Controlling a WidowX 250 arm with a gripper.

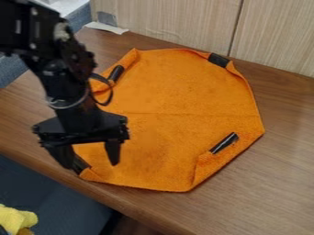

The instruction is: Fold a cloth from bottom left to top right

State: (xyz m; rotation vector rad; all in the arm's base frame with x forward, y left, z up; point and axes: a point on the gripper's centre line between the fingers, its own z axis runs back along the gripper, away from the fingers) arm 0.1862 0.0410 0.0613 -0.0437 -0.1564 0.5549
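Cloth (178, 96) lies spread on the table (276, 179), orange, its corners turned inward so that the outline is roughly eight-sided. Each turned corner bears a dark strip: one at upper left (115, 73), one at upper right (218, 59), one at lower right (224, 143) and one at lower left (80, 164). A faint crease runs across the middle, and the lower-left corner lies near the table's edge. The gripper (92, 163) hangs over that corner, open, its two fingers well apart with orange fabric visible between them; one finger is right by the lower-left strip, though whether they touch I cannot tell. Behind the table stands a wood-grain panel (165, 18); something yellow (17, 218) shows at the bottom left.
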